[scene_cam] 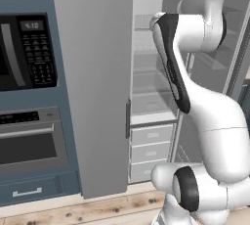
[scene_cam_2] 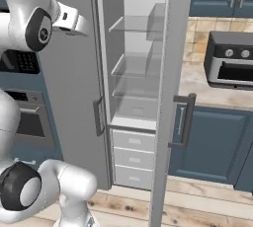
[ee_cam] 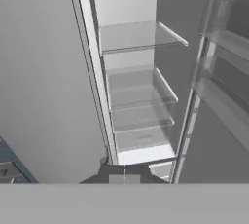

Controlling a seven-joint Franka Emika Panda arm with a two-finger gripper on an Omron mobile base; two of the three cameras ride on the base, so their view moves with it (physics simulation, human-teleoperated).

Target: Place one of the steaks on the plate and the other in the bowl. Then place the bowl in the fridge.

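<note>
The fridge [scene_cam_2: 133, 73] stands in front of me with its right door [scene_cam_2: 165, 102] swung open and its left door [scene_cam: 93, 72] closed. Inside are glass shelves [ee_cam: 138, 35] over white drawers [scene_cam: 151, 150]. My arm is raised in front of the opening. In the hand view my gripper [ee_cam: 124, 172] is shut, its dark fingertips together with nothing between them, and it points at the shelves. The steaks, the plate and the bowl are out of view.
A black microwave [scene_cam: 24, 48] and an oven [scene_cam: 29, 141] are built into the blue cabinets left of the fridge. A toaster oven [scene_cam_2: 230, 63] sits on the counter to the right. The open door's bins [ee_cam: 228, 43] flank the opening. The floor is wood planks [scene_cam: 97, 209].
</note>
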